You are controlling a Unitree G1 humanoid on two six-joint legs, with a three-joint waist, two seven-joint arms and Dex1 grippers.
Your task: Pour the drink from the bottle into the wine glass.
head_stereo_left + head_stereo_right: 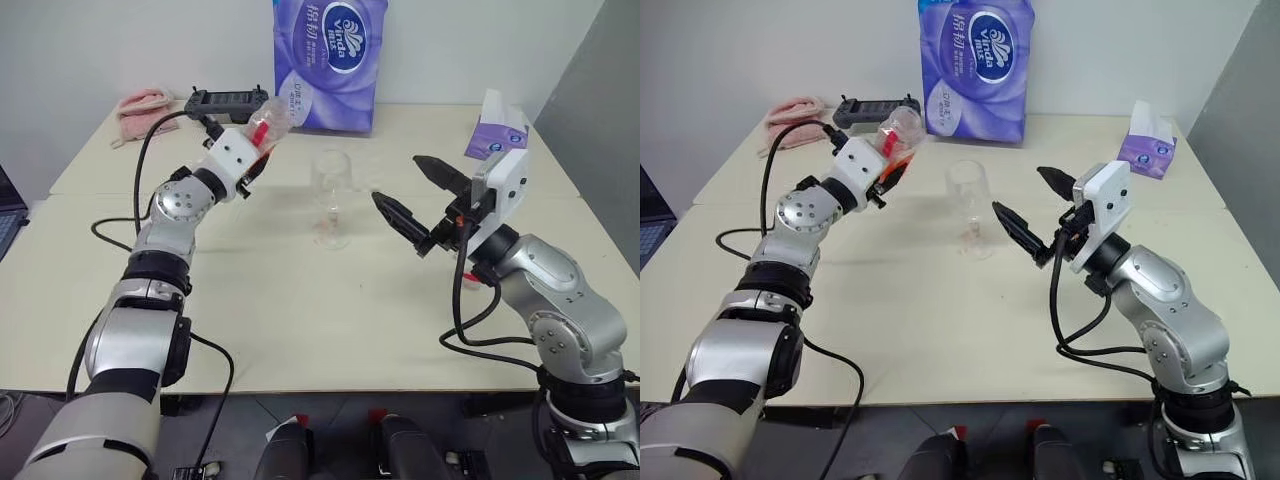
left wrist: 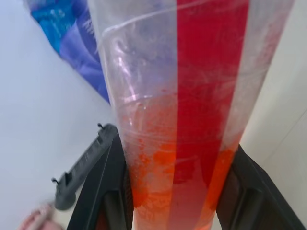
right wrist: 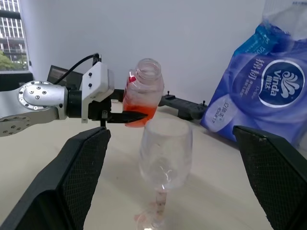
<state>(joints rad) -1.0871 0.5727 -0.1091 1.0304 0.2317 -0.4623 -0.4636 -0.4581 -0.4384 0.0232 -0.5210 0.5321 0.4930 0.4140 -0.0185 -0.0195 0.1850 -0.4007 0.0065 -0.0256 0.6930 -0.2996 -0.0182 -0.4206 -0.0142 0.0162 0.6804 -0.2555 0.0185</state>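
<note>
From the head cameras I see my left gripper [image 1: 258,152] clamped on the bottle [image 1: 268,130], holding it lifted above the table [image 1: 300,320] and tilted, its mouth leaning toward the purple tissue pack [image 1: 330,60] at the back. The wine glass [image 1: 332,198] stands upright on the table, just to the right of the bottle and below it, apart from it. My right gripper [image 1: 412,195] hovers on the glass's other side, its two fingers spread wide with nothing between them. A black controller [image 1: 228,99] and a pink cloth [image 1: 143,108] lie at the far left of the table, a small tissue box [image 1: 497,135] at the far right.

In the left wrist view the bottle [image 2: 192,110] stands pinched between my two fingers [image 2: 103,191], the drink [image 2: 177,187] pooled in its lower part.

In the right wrist view the bottle [image 3: 142,91] has no cap on, the drink [image 3: 139,110] sits low in it, and the glass [image 3: 165,163] stands in front of my open fingers [image 3: 72,177], its bowl showing no drink.
</note>
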